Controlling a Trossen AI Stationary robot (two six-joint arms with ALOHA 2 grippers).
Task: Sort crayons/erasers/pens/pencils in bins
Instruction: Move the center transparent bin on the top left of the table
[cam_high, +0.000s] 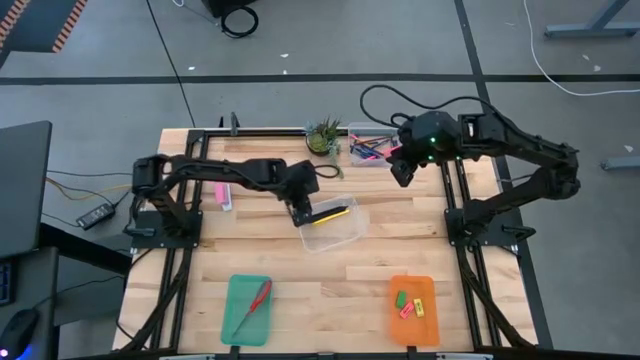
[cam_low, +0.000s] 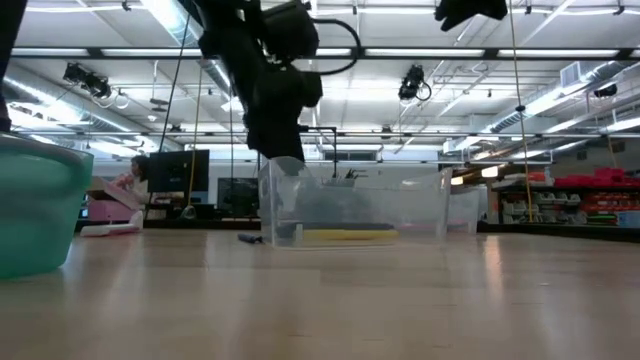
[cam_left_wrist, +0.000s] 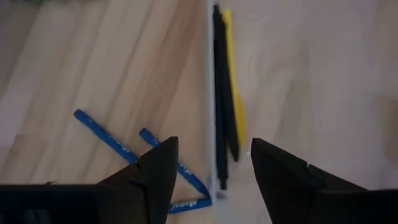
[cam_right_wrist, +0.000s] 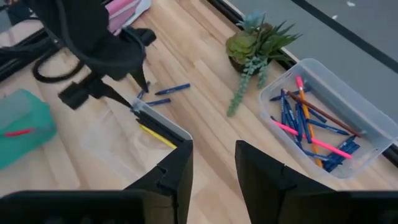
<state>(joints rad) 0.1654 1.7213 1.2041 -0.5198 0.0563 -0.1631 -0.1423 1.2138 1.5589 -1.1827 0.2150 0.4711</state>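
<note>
Left gripper (cam_high: 300, 212) open and empty over the middle clear tub (cam_high: 334, 224), with a yellow pencil (cam_left_wrist: 234, 93) and two black pens (cam_left_wrist: 219, 99) inside. Blue pens (cam_left_wrist: 102, 135) on the table beside it. Right gripper (cam_high: 402, 172) open, empty, near the far tub (cam_right_wrist: 339, 124) of pens and pink sticks. Erasers (cam_high: 411, 304), seemingly three, in the orange tray (cam_high: 412, 311); a screwdriver (cam_high: 252, 308) in the teal tray (cam_high: 246, 310).

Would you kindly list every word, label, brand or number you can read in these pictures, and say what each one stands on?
No text can be read for certain.
Slim blue pen lying on the wooden table beside the clear plastic rectangular tub: it bears pale lettering, too blurred to read.
Shelves and signs in the room behind the table, seen in the low view: too small to read.
</note>
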